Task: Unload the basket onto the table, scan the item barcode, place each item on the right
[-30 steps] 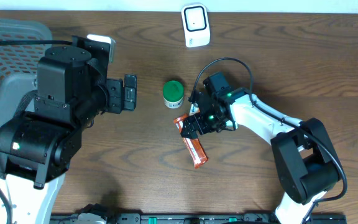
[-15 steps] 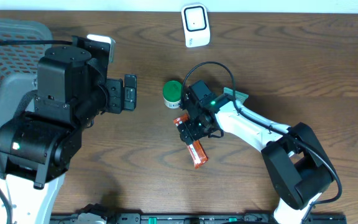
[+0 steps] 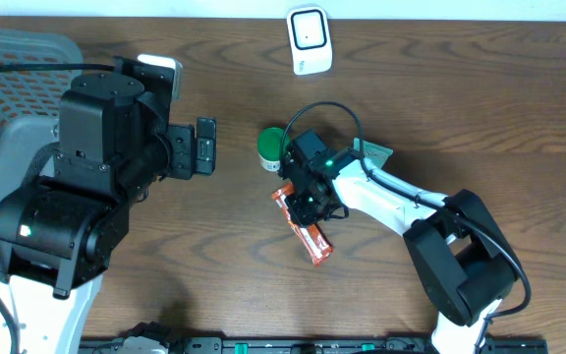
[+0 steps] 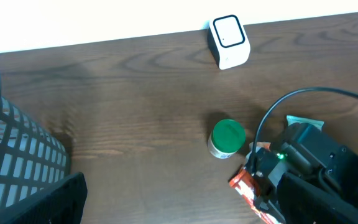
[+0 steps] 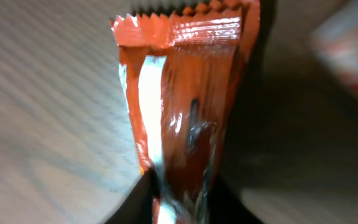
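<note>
Dark brown wood-grain table spreads under both arms, its surface smooth and matte, with a grey mesh basket (image 3: pixel 3 59) at the left edge. The task's thing, an orange-red foil snack bar wrapper (image 3: pixel 314 241), lies flat near the middle of the table, just below a small jar with a round green lid (image 3: pixel 272 146). The right end effector (image 3: pixel 301 205) is down on the wrapper's middle, and from its own wrist camera the crinkled, glossy foil narrows between the two dark fingers (image 5: pixel 132 208), so it looks pinched on the wrapper, with the serrated end seal pointing away. The left end effector (image 3: pixel 204 146) hangs wide and empty, well apart to the left. A white, rounded plastic scanner (image 3: pixel 309 39) stands at the far edge of the table. I would judge this to be the grasp step: the bar is gripped but not lifted. Next it needs raising clear and carrying to the scanner, then turning until the barcode faces the window; I cannot see a barcode from here. Thin foil is slippery and may twist in a pinch. A teal-and-white packet (image 3: pixel 376 152) lies partly under the right arm.
</note>
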